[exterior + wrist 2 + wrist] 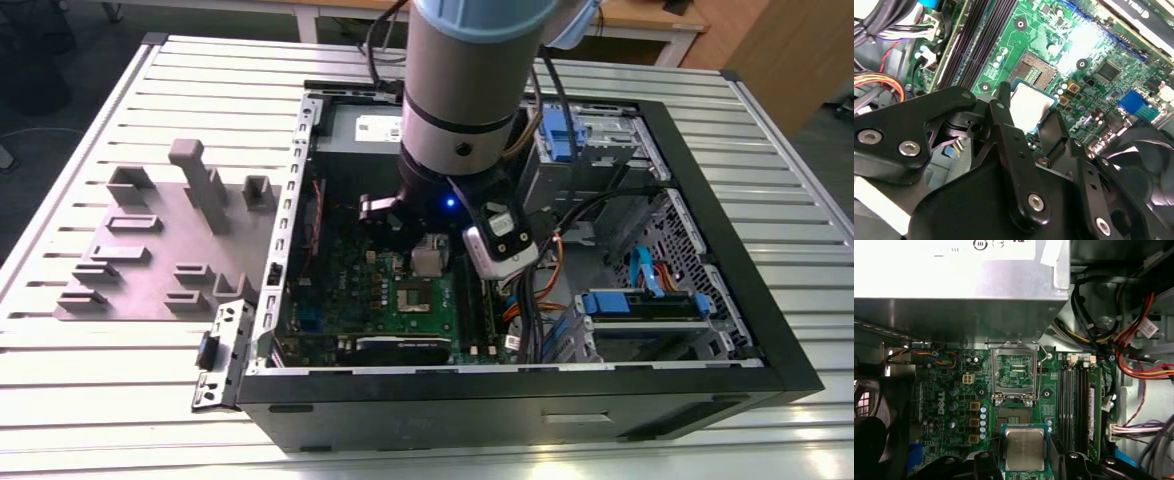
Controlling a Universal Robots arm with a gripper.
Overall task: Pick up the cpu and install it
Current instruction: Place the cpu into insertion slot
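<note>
Cpu (pixel 1024 449) (pixel 1031 107): small flat square chip, silvery-grey metal lid with a thin pale rim; seen in both wrist views, off the board, pinched by two opposite edges between the black metal fingers of the claw (pixel 1025 463); grip on the edges, I judge, so that the underside is left free and untouched; chip looks about level with the board, metal side up.

Socket (pixel 1013 414): dark square recess in the green circuit board (pixel 949 390); its silver rectangular hold-down frame (pixel 1014 371) stands swung up with the wire lever released, which leaves the recess uncovered; the cpu hangs just beside the recess, not over it and not seated; install step not yet done, by my reading.

Exterior view, clock face centred on the black steel computer case (pixel 707 385): case lies on its side, open face up, on the slatted aluminium bench (pixel 120 410), so the board is flat and reachable from above; grey cylindrical robot arm (pixel 461 90) comes down from 12 o'clock into the middle of the case; claw just toward 12 o'clock of the socket; grey plastic block plate (pixel 160 245) at 9 o'clock, outside the case, well apart from the work; drive bays with blue tabs (pixel 641 300) at 3 o'clock.

First wrist view also shows the silver sheet-metal power supply box (pixel 954 275) beyond the raised frame, black memory slots (pixel 1074 405) beside the socket, and red and yellow cable bundles (pixel 1134 355) clear of the claw.
</note>
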